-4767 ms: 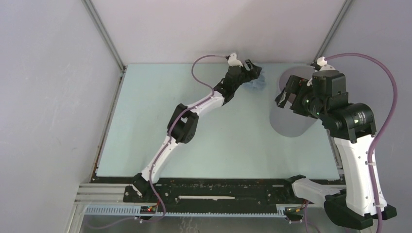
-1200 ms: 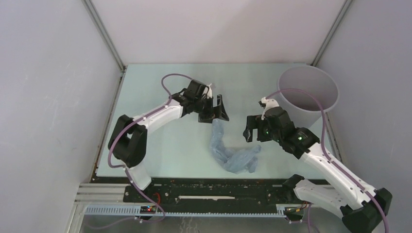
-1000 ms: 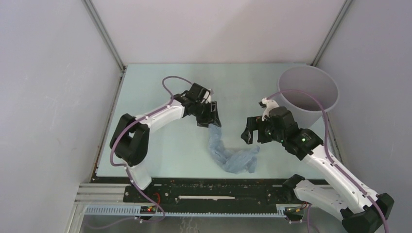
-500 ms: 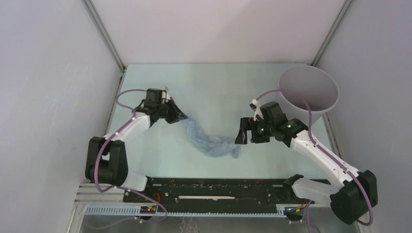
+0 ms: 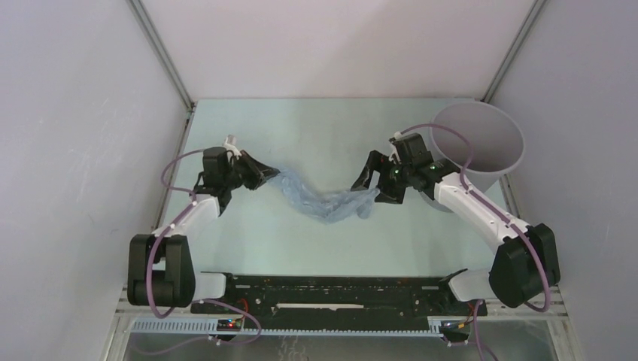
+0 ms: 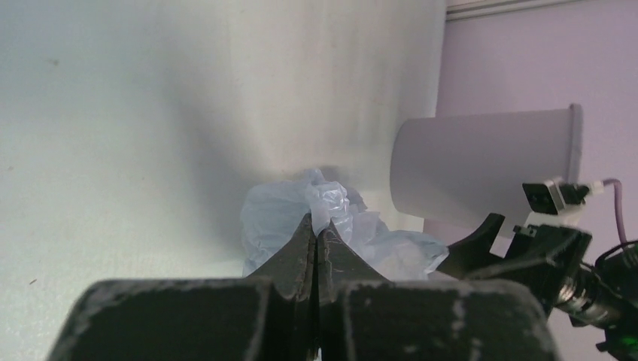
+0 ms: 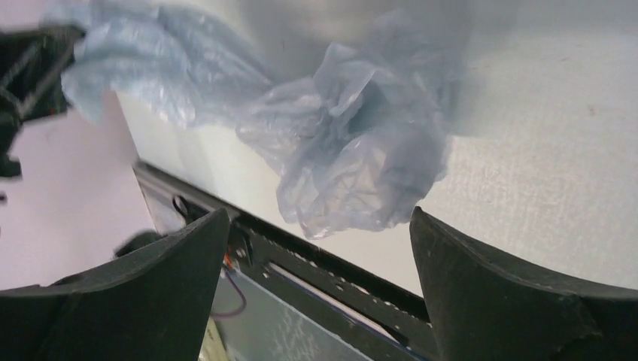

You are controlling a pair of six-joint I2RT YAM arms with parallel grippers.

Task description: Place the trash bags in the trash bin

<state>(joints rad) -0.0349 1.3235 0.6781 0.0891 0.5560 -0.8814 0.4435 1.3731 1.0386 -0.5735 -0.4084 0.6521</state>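
At the left gripper [image 6: 316,226]: pressed fully together on a pinch of the thin, crinkly, translucent pale-blue plastic bag [image 6: 280,218], no gap between the fingers. At the right gripper [image 7: 316,218]: spread wide, nothing clamped, flanking the bag's bunched free end, which sits just ahead of the tips and between them.

Outward from there, seen from above: bag drawn out like a loose rope from one gripper to the other, long axis roughly parallel to the near edge of the pale table [image 5: 301,128], middle sagging toward that edge. Resting on the surface or hanging just above it: cannot tell.

Behind the right gripper, in the far right corner: plain grey plastic bucket-shaped bin [image 5: 481,120], upright, nothing of the bag inside.

Judged from this: right arm much the nearer to the bin, left well apart toward the left edge. Probably a closing on the bunched end straight ahead, then a carry back toward the rim.
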